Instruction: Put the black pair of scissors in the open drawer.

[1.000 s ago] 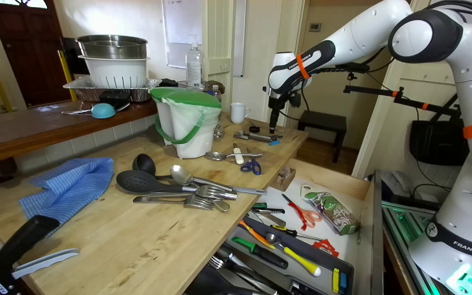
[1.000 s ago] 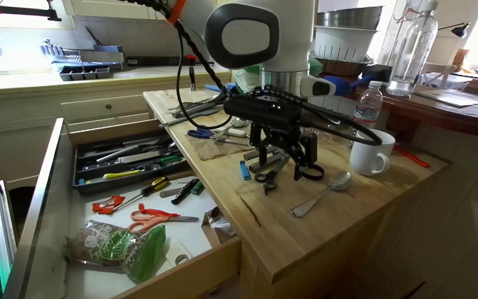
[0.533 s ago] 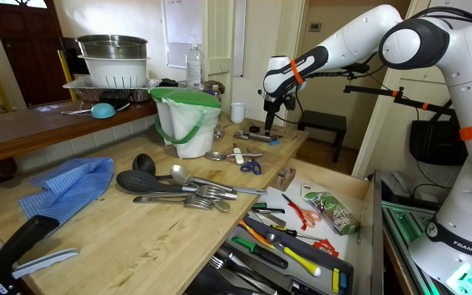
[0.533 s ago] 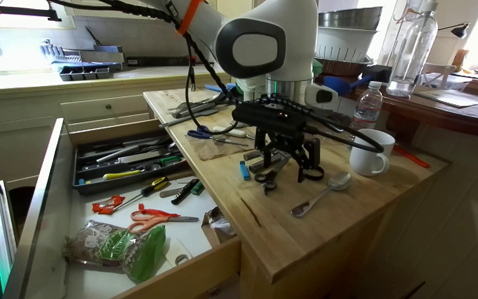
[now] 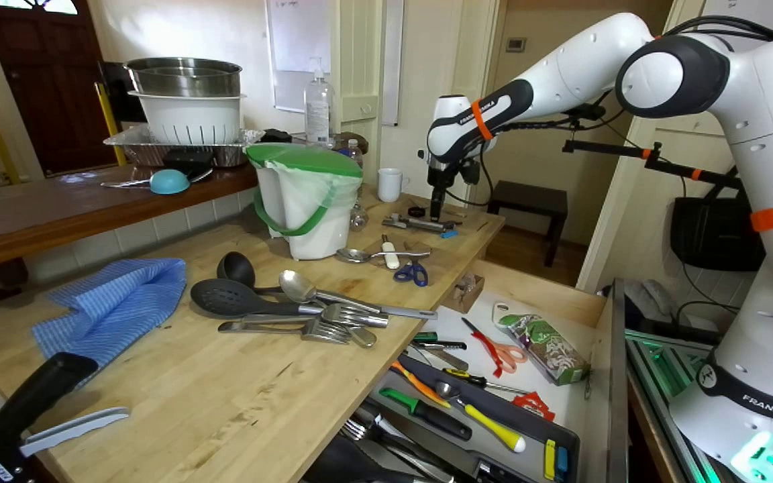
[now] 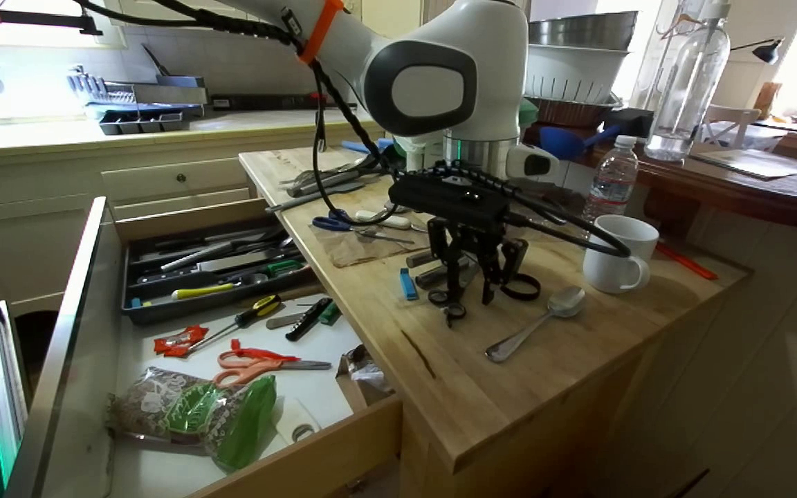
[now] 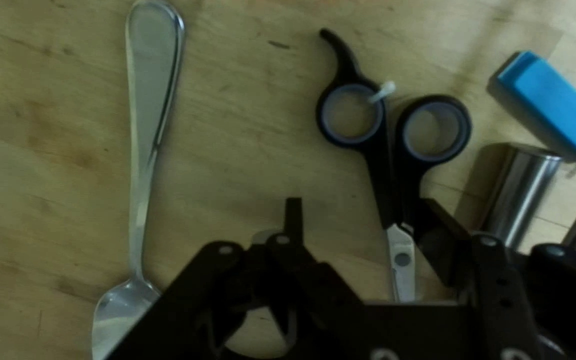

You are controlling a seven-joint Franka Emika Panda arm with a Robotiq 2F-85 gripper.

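While wrist view shows pincer [image 7: 360, 202] parted, nothing gripped, black scissors [image 7: 398, 205] lie between its fingers [image 7: 294, 220], closer to one; uneven closing could skid them or bump metal cylinder [image 7: 523, 195].

In exterior view: scissors near edge of worktop [image 6: 509, 394] facing open drawer [image 6: 333, 449]; low carry, we judge, could clip that edge.

In exterior view: drawer holds cutlery tray [image 5: 507, 412]; releasing over tray rim might leave scissors tilted.

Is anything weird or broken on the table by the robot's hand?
Maybe two things. A small white peg sticks out of one finger ring of the black scissors; the other ring shows none. And the worktop has a long dark streak, perhaps a crack, near its edge.
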